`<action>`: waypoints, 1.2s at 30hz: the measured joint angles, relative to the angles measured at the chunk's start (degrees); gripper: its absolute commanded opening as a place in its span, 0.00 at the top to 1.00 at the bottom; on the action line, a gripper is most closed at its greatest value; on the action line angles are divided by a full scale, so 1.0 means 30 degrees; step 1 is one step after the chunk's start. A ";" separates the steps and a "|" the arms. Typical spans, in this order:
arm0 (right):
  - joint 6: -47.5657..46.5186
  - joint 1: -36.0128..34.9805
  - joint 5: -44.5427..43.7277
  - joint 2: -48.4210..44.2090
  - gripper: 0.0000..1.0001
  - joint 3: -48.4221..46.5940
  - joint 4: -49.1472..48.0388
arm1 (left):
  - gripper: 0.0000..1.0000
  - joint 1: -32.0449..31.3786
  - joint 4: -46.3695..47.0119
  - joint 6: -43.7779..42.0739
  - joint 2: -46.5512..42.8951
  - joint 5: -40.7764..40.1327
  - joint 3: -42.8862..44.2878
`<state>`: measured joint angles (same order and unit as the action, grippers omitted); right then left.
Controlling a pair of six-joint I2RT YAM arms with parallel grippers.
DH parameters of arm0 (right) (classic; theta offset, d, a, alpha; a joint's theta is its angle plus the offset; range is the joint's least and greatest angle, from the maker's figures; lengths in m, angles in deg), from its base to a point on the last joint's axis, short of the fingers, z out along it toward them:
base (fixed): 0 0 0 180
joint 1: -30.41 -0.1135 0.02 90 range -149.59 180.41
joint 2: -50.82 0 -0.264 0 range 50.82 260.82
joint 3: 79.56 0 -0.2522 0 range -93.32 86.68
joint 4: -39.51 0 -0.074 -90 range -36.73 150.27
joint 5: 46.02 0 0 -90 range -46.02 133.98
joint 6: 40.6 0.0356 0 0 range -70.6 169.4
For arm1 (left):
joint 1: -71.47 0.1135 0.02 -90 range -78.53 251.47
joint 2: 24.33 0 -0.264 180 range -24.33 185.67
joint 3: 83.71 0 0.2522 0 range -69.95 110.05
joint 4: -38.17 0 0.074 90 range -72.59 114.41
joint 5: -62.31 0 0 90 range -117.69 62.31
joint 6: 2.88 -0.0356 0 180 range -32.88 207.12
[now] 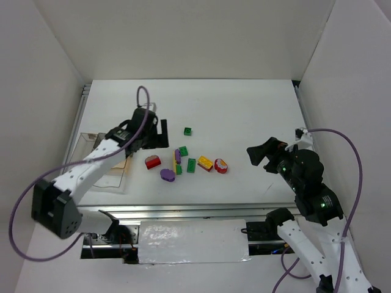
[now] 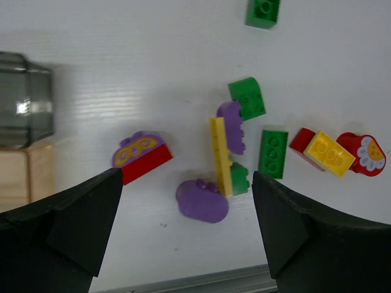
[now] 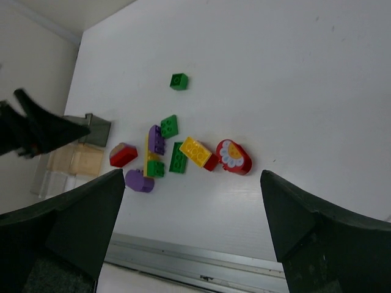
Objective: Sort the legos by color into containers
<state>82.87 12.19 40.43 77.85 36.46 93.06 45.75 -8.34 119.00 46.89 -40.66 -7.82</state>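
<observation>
While both arms hover, we see the left gripper (image 1: 160,133) spread wide and empty. The legos (image 1: 191,165) lie clustered loose on the table (image 1: 244,110), with one green brick (image 1: 187,130) apart. Containers (image 1: 113,178) sit left of them. Right gripper (image 1: 256,157) also spread, holding nothing.

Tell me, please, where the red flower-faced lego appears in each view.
Top external: red flower-faced lego at the pile's right end, mid-picture.
Left wrist: it sits at the right edge, mid-height.
Right wrist: it lies near the centre.
Shared landmark: lone green brick, apart from the pile.
</observation>
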 measured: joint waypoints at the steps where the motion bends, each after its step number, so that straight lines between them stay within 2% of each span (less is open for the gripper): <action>1: 0.0022 0.0000 0.0182 0.0226 0.00 0.0131 -0.0036 | 0.01 -0.0306 0.0488 -0.0022 0.1217 0.0306 0.0488; 7: 0.0087 0.0000 0.2120 0.0794 0.00 0.0816 -0.0437 | 0.02 -0.0860 0.4065 -0.1690 0.8903 0.1647 0.4437; 12: 0.0211 -0.0007 0.3432 0.0780 0.00 0.1341 -0.0692 | 0.02 -0.0911 0.4736 -0.3075 1.3690 0.1807 0.8524; 17: 0.0342 -0.0066 0.3861 0.0772 0.00 0.2186 -0.0984 | 0.10 -0.1202 0.4962 -0.3315 1.6240 0.0947 1.1081; 21: 0.0357 -0.0095 0.4029 0.0809 0.00 0.2237 -0.1093 | 0.14 -0.1362 0.5042 -0.3585 1.7289 0.0466 1.1504; 24: 0.0342 -0.0095 0.3993 0.0809 0.00 0.2244 -0.1188 | 0.22 -0.1494 0.5049 -0.3592 1.8149 0.0350 1.1584; 25: 0.0335 -0.0095 0.3978 0.0816 0.00 0.2244 -0.1231 | 0.33 -0.1523 0.5049 -0.3599 1.8404 0.0335 1.1584; 27: 0.0328 -0.0095 0.3985 0.0896 0.01 0.2251 -0.1304 | 0.40 -0.1574 0.5180 -0.3672 1.8826 0.0117 1.1584; 30: 0.0328 -0.0095 0.4000 0.1100 0.00 0.2331 -0.1435 | 0.72 -0.1617 0.5464 -0.3636 1.8848 0.0036 1.1613; 31: 0.0328 -0.0095 0.3993 0.1166 0.00 0.2390 -0.1457 | 0.90 -0.1625 0.5464 -0.3672 1.8848 -0.0051 1.1672; 33: 0.0328 -0.0095 0.3985 0.1246 0.00 0.2492 -0.1457 | 1.00 -0.1625 0.5442 -0.3716 1.8877 -0.0233 1.1759; 36: 0.0328 -0.0095 0.3956 0.1268 0.01 0.2506 -0.1464 | 1.00 -0.1625 0.5340 -0.3650 1.8746 -0.0772 1.1686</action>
<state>83.85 11.91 52.30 81.65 43.98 88.67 40.88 7.68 108.05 103.13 -42.97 27.23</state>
